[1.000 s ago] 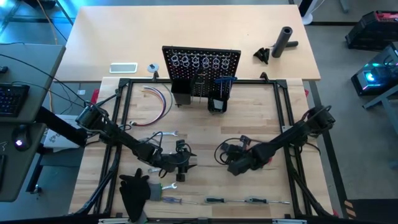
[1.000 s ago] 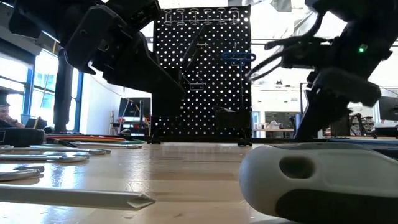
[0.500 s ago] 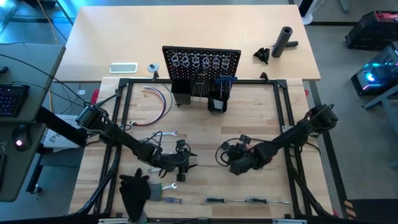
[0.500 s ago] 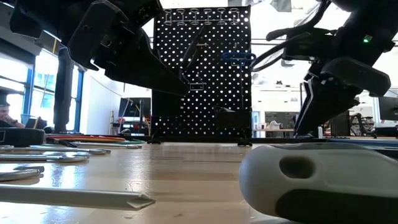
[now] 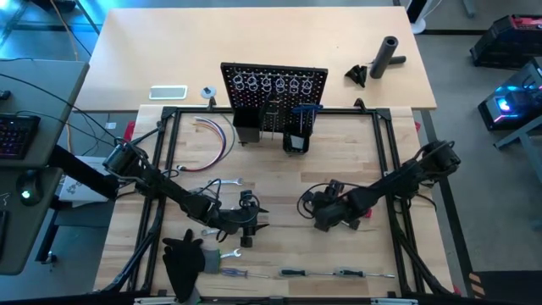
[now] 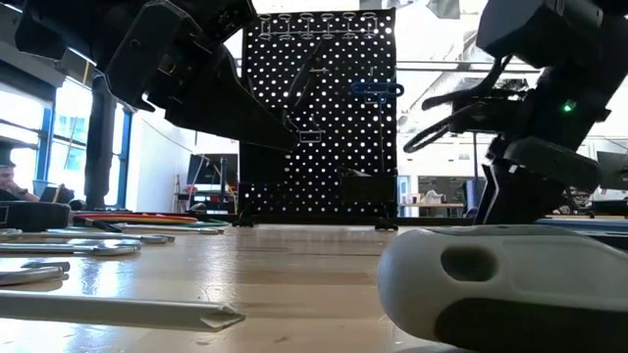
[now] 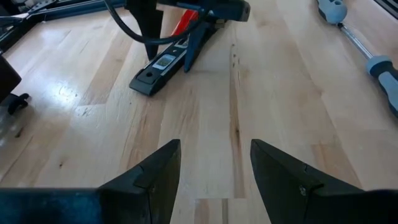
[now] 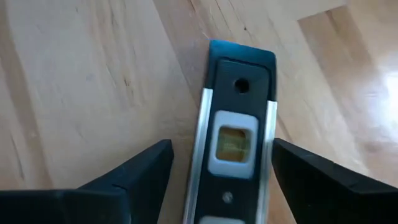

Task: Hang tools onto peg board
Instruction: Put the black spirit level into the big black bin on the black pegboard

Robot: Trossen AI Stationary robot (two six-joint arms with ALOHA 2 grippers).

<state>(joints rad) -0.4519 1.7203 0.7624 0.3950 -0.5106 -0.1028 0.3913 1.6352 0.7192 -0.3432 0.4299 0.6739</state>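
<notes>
The right gripper (image 8: 217, 165) hangs over the level (image 8: 233, 134) on the desk (image 8: 81, 81), fingers spread either side. The left gripper (image 7: 214, 165) hovers open nearby.

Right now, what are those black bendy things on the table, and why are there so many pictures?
They are two robot arms at a wooden table. Each ends in a two-fingered end effector. Four cameras look at once: one from above, one low at table height, and one on each wrist.

The job is hanging tools on the peg board, the black panel full of holes at the back; a blue-handled tool already hangs there.

The right end effector is open, its fingers either side of a black level with a small yellow window. The level lies flat on the wood; nothing grips it.

The left end effector is open too and holds nothing.

Screwdrivers lie along the front edge, wrenches near the left arm, and coloured wires by the board.
</notes>
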